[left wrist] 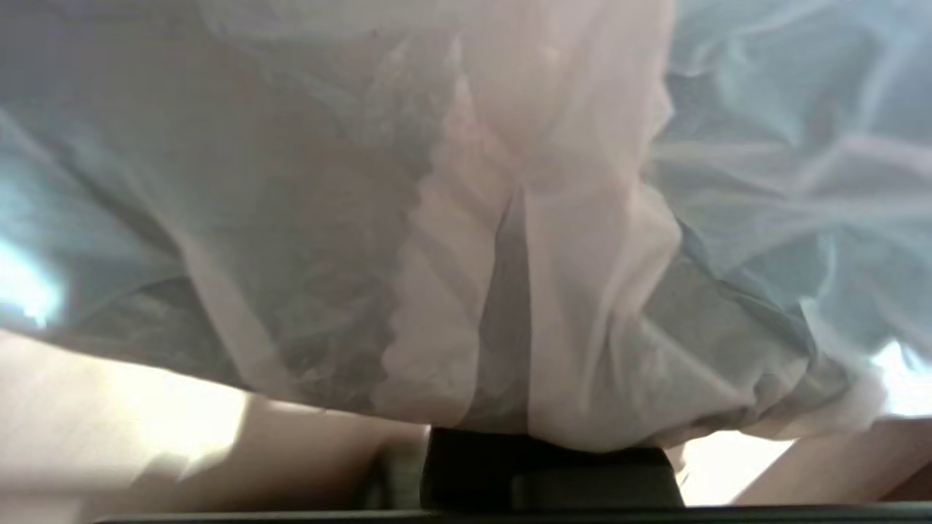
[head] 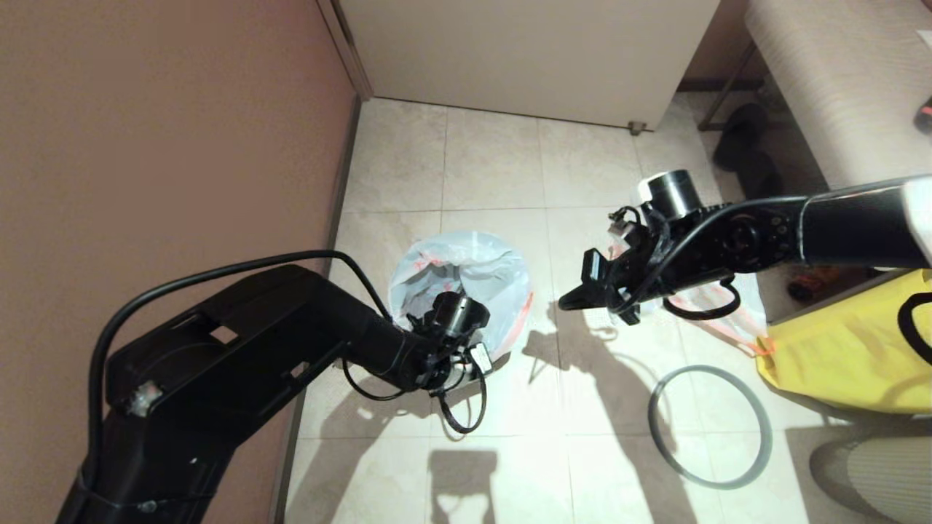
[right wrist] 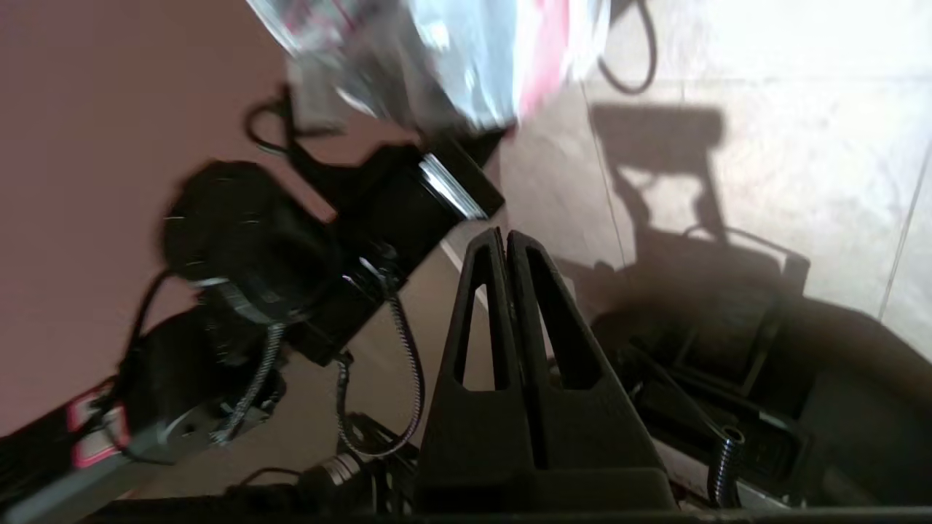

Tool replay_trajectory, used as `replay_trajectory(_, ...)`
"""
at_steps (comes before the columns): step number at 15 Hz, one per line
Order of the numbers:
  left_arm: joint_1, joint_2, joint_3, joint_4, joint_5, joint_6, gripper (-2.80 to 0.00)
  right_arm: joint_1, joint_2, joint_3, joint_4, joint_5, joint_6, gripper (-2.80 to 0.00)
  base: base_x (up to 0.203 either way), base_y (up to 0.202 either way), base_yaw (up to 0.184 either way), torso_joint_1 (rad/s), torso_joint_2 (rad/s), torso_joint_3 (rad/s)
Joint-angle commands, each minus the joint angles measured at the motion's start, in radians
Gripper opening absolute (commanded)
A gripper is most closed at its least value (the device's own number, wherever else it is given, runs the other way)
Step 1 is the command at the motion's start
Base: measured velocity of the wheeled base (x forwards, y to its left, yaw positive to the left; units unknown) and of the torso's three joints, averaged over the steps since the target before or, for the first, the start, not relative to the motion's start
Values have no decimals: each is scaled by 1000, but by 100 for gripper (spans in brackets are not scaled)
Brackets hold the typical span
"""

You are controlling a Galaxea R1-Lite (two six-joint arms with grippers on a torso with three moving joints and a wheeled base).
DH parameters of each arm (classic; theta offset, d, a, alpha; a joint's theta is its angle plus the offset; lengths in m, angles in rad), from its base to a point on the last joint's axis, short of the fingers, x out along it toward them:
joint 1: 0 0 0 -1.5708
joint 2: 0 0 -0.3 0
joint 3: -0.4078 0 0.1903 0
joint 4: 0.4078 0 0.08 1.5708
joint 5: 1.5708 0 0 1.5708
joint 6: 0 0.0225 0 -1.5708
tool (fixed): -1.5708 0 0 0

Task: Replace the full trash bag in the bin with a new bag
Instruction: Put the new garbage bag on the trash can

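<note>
The new bag [head: 466,273], thin translucent white with a pink-red drawstring, is draped over the bin, which it hides. My left gripper [head: 453,320] is at the bag's near edge and is shut on the film. In the left wrist view the bag [left wrist: 466,218] hangs over the fingers and covers them. My right gripper [head: 564,303] hovers over the floor to the right of the bag, shut and empty, its fingers [right wrist: 486,291] pressed together. The full trash bag [head: 739,316] lies on the floor, half hidden behind the right arm.
The grey hoop [head: 710,426] lies flat on the tiles at front right. A yellow fabric bag [head: 859,349] stands beside the full bag. A brown wall [head: 145,145] runs along the left and a white door [head: 524,51] closes the back.
</note>
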Motion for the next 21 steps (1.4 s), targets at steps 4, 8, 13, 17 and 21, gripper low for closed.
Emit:
replay_trajectory(4,25,-13,64,-204,16,-6,-280,42,128,-65,1,-4,-15,-280,0,0,0,0,0,0)
replay_trajectory(8,25,-11,72,-229,15,-6,-280,54,213,-185,1,-20,-114,-280,0,0,0,0,0,0)
replay_trajectory(13,23,-5,78,-242,15,-5,-280,55,259,-231,-85,-132,-248,-280,0,0,0,0,0,0)
replay_trajectory(17,23,2,78,-248,15,-3,-280,55,250,-234,-136,-136,-297,-280,0,0,0,0,0,0)
replay_trajectory(21,22,7,78,-248,15,-2,-280,55,290,-234,-244,-135,-373,-280,0,0,0,0,0,0)
